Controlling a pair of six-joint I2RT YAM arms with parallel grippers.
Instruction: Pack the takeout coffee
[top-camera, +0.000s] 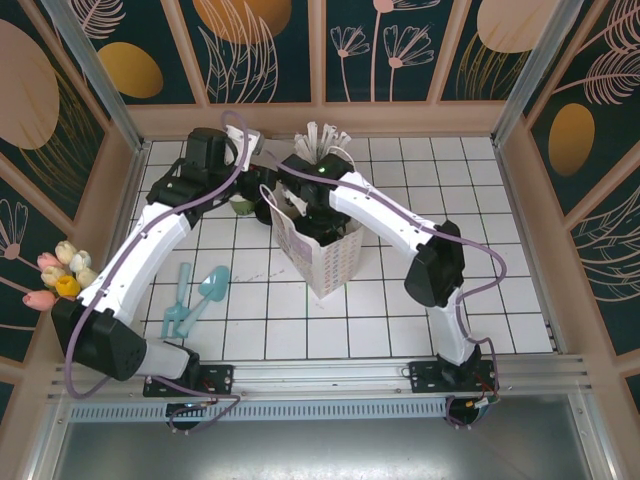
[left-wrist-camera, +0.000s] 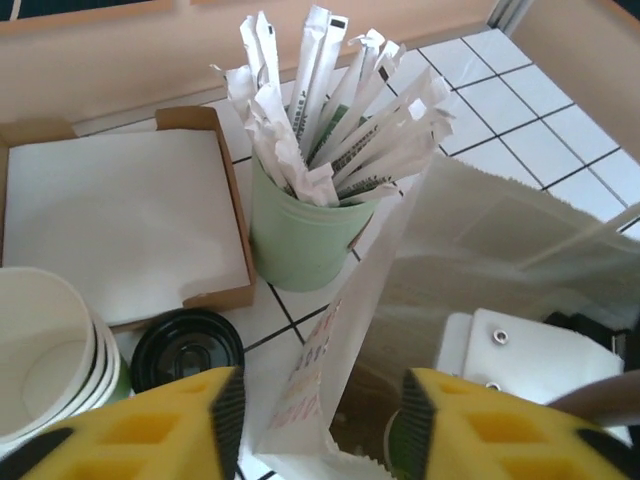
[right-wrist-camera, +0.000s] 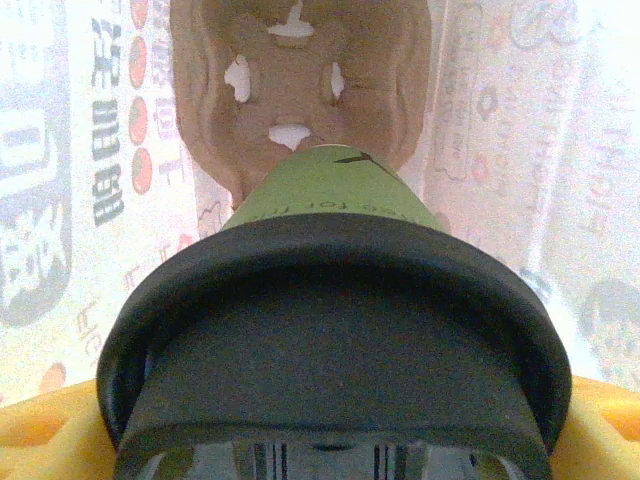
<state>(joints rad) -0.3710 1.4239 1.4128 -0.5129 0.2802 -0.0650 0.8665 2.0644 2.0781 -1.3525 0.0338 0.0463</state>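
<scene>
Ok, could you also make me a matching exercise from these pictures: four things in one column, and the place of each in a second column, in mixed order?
Things:
1. coffee
2. wrapped sticks
3. napkins
4. teal cutlery

Places:
a. in the brown tray
b. flat on the tiles, left of the bag
c. standing in the pale green cup
d. inside the bag

Pairs: 1-d, 2-c, 3-a, 4-b.

Wrapped sticks fill a pale green cup beside a napkin tray.
</scene>
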